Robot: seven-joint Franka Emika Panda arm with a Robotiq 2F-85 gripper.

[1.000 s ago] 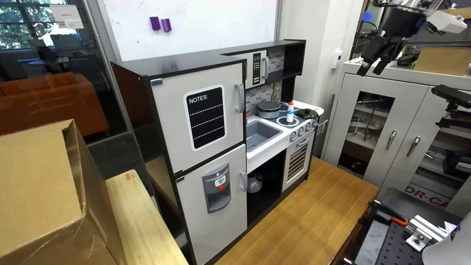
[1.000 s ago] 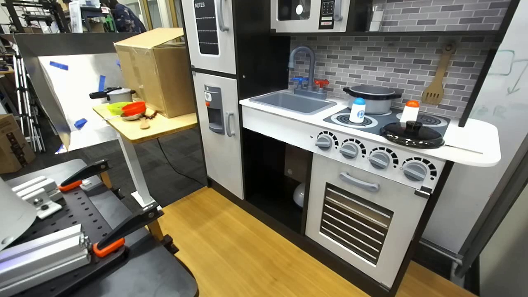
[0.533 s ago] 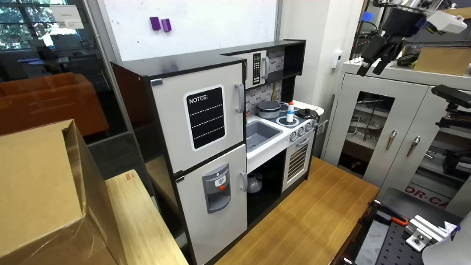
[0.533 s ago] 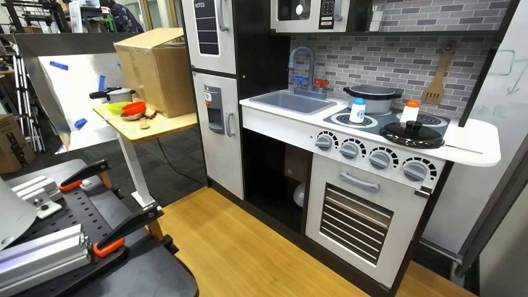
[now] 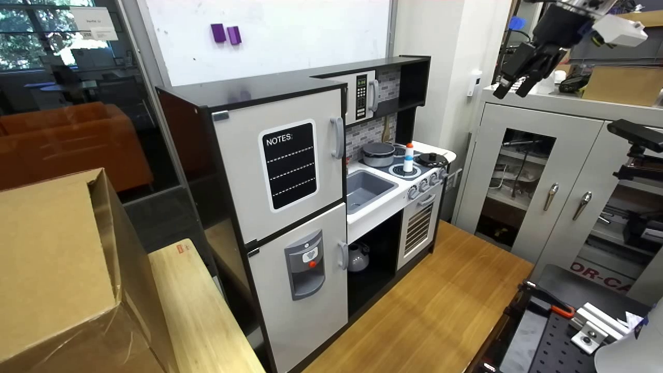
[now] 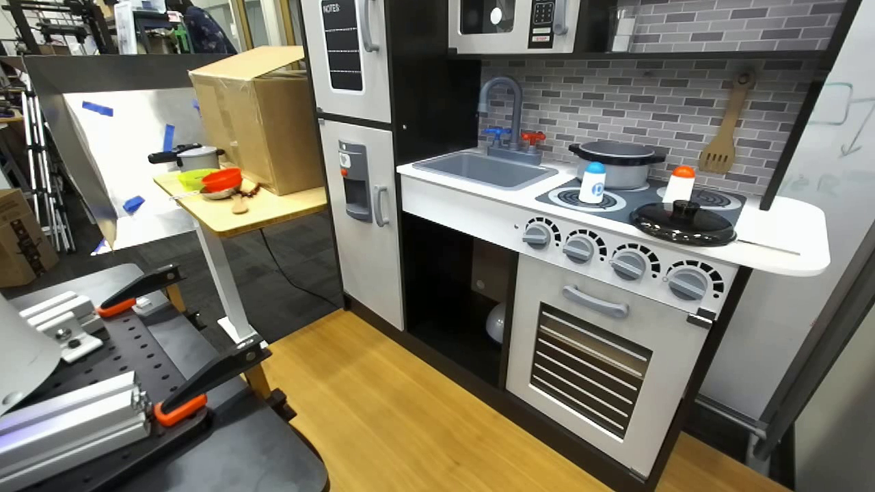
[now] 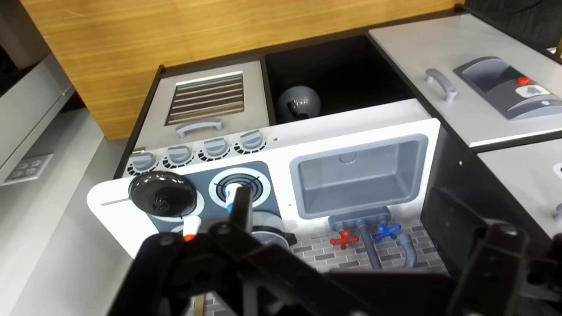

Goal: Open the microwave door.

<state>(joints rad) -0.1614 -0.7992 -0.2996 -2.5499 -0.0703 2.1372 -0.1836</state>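
The microwave door (image 5: 350, 98) is white, with a dark keypad strip and a grey vertical handle (image 5: 374, 96). It is shut, set in the upper black cabinet beside the fridge. Its dark window (image 6: 487, 16) shows at the top edge of an exterior view, where the door's top is cut off. My gripper (image 5: 512, 92) is open and empty, high in the air to the right of the kitchen in the other exterior view, well apart from the door. In the wrist view the fingers (image 7: 340, 199) stand apart over the sink and faucet; the microwave door is hidden or out of view there.
The fridge's upper door (image 5: 285, 155) stands beside the microwave. Below it are the sink (image 6: 485, 169), faucet (image 6: 509, 113), pot (image 6: 618, 164), two shakers and a black lid (image 6: 683, 224). A grey cabinet (image 5: 505, 207) stands behind my gripper.
My gripper has moved slightly up and to the left in an exterior view during the last half second. It stays open. The microwave door and the other things have not moved.
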